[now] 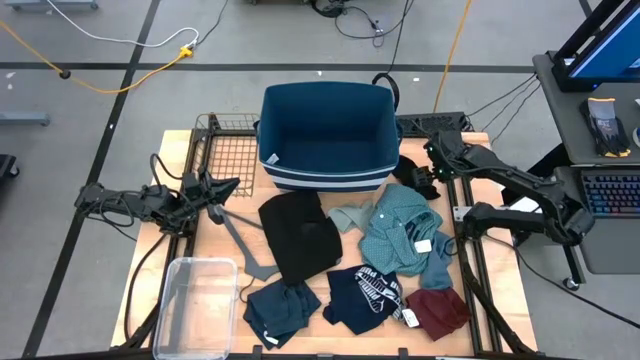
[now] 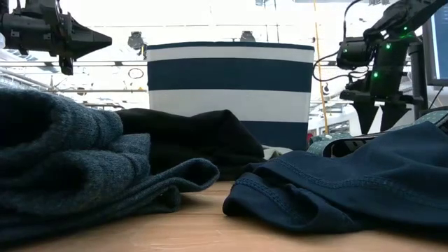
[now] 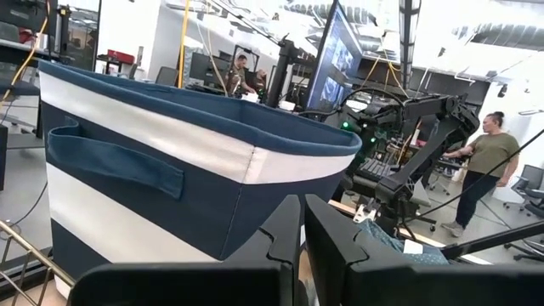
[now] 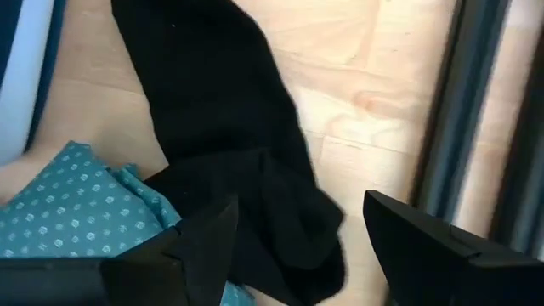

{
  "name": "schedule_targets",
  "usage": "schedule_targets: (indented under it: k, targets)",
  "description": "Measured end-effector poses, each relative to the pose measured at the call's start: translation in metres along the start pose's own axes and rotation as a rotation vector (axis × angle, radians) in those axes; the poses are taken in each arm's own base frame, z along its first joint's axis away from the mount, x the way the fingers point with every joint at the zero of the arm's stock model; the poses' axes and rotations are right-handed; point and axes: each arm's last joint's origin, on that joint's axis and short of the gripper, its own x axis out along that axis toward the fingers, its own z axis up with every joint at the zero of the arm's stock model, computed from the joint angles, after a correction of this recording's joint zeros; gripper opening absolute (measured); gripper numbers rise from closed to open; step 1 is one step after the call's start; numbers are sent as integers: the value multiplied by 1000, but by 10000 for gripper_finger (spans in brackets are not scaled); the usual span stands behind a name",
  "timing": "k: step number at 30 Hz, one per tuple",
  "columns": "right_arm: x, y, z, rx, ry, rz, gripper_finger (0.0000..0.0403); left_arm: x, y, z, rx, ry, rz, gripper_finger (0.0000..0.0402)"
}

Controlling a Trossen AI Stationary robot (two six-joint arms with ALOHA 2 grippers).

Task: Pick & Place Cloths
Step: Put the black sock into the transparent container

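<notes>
Right pincer [image 4: 297, 234] is partly open and empty, poised directly over a small black cloth [image 4: 246, 170] lying on the tabletop [image 4: 374, 93] beside the striped bin [image 1: 325, 140]. The cloth lies below its fingers. Left pincer [image 1: 225, 187] is closed and empty, well clear.

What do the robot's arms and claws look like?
Both arms are dark and jointed, with black cables trailing along them. The left gripper ends in two black, pointed fingers. The right gripper has flat black fingers, and small green lights glow on that arm.
</notes>
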Motion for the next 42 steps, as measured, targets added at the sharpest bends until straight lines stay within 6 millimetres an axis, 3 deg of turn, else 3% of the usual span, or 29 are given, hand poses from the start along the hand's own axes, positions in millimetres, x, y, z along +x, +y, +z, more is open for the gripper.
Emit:
schedule_targets:
  k: [14, 29, 35, 42]
  targets:
    - [25, 1, -4, 121, -108, 68, 249, 0, 0, 0, -6, 0, 0, 21]
    - [65, -9, -32, 192, -159, 98, 240, 0, 0, 0, -9, 0, 0, 21]
    - [76, -15, -44, 243, -166, 83, 188, 0, 0, 0, -9, 0, 0, 21]
    - [76, -16, -44, 337, -195, 73, 75, 0, 0, 0, -16, -3, 0, 21]
